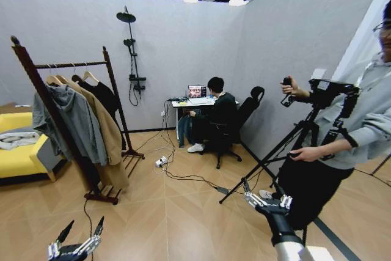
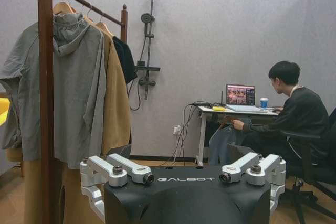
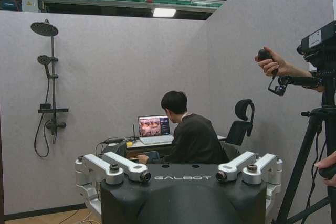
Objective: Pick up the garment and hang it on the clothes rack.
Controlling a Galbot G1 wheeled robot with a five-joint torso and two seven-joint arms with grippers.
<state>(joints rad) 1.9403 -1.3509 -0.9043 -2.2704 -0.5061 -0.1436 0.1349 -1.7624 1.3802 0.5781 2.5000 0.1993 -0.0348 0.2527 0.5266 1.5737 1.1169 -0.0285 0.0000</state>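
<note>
Item: garment, black, on rack. My left gripper and right gripper: spread, empty. Risk: grabbing hoodie instead.

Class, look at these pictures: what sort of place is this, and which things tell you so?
Probably a robot test studio staged as a home: grey partition walls, a clothes rack with the garment already hanging, a yellow sofa, a wall shower, and a camera on a tripod.

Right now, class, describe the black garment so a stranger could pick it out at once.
Find the tall reddish-brown clothes rack beside the yellow sofa. Three pieces hang on its bar: a grey hoodie, a long tan coat, then the black garment nearest the wall. It is the darkest and shortest.
</note>
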